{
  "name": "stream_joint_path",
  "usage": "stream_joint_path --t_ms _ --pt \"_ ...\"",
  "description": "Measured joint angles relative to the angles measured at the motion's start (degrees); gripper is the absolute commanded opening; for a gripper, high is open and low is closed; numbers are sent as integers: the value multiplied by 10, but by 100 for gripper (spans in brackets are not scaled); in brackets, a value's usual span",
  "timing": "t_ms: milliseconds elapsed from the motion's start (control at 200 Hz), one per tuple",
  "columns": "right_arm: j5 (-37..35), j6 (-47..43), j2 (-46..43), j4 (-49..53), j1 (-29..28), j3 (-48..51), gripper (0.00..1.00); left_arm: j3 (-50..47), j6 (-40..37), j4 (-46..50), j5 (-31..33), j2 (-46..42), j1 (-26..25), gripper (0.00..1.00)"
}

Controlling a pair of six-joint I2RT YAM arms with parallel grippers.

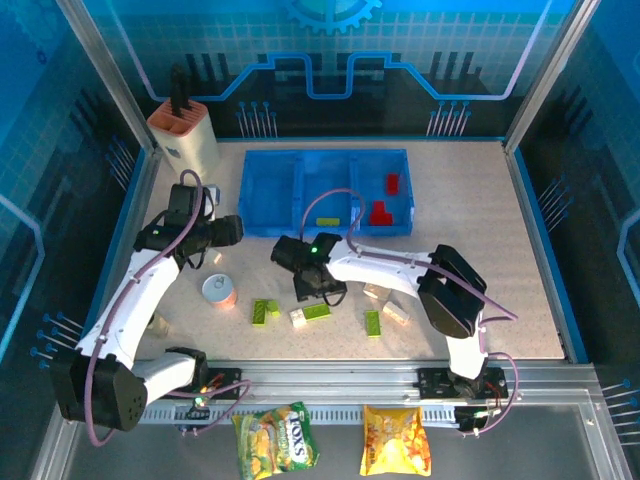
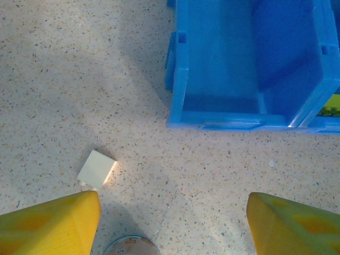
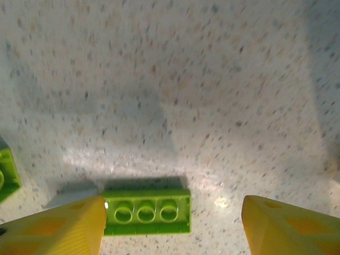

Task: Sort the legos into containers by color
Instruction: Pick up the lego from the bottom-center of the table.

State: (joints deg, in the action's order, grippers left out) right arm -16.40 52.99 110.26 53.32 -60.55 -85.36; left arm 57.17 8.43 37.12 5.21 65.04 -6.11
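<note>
Two red legos + one lime lego in the tray, approx. six green/cream legos to go near its front; right gripper open astride a lime brick, not gripping, left gripper open & empty by tray's corner.

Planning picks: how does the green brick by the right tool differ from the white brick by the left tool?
The green brick is long, the white brick squarish. Green shows three round hollows, white a plain face. Green lies between the fingers of the right tool, white ahead of the left tool. Both rest on the table.
</note>
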Motion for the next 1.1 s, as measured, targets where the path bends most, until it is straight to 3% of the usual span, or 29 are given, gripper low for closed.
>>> stream_joint_path --t_ms 335,1101 --pt "5 31 0 -1 -54 23 69 0 0 0 -2 0 0 74" --pt "18 29 24 -26 -38 36 70 0 0 0 -2 2 0 74"
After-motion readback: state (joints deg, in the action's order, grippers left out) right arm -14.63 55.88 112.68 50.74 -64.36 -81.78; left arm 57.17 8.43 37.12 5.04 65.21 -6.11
